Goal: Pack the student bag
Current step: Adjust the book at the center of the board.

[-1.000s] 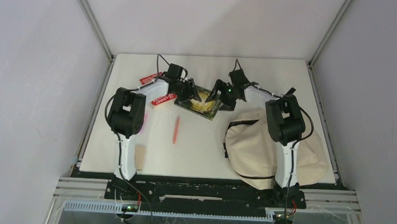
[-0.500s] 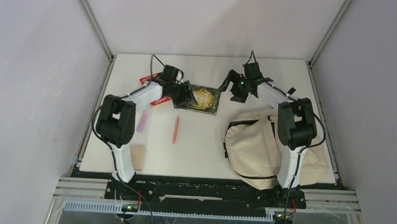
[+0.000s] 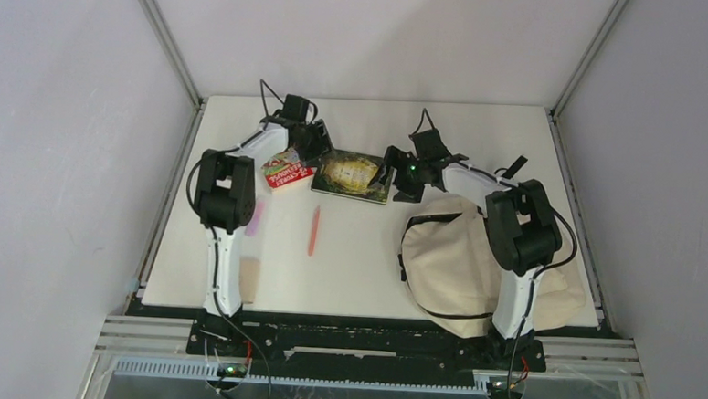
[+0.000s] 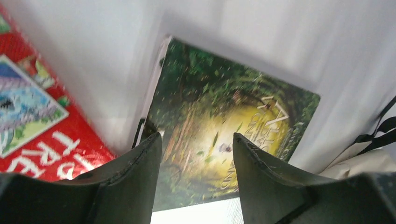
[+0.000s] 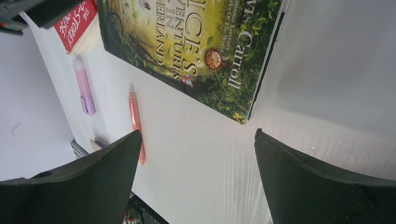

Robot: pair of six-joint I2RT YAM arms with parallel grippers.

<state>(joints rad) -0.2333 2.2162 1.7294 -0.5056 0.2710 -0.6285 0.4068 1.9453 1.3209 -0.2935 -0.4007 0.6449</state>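
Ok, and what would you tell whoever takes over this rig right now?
Left gripper: open, empty, at the left edge of the Alice's Adventures in Wonderland book.
Right gripper: open, empty, above the table by that book's right edge.
Student bag: lying near right, beside the right arm.
Red book, orange pen, purple highlighter: on the table, left of centre.
Done: nothing; all four items lie outside the bag.
Left: pack them.

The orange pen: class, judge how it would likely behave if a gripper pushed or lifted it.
The orange pen is slim and looks round, so a sideways push would probably roll it. It lies flat on the table, so pinching it may be awkward. It looks light.
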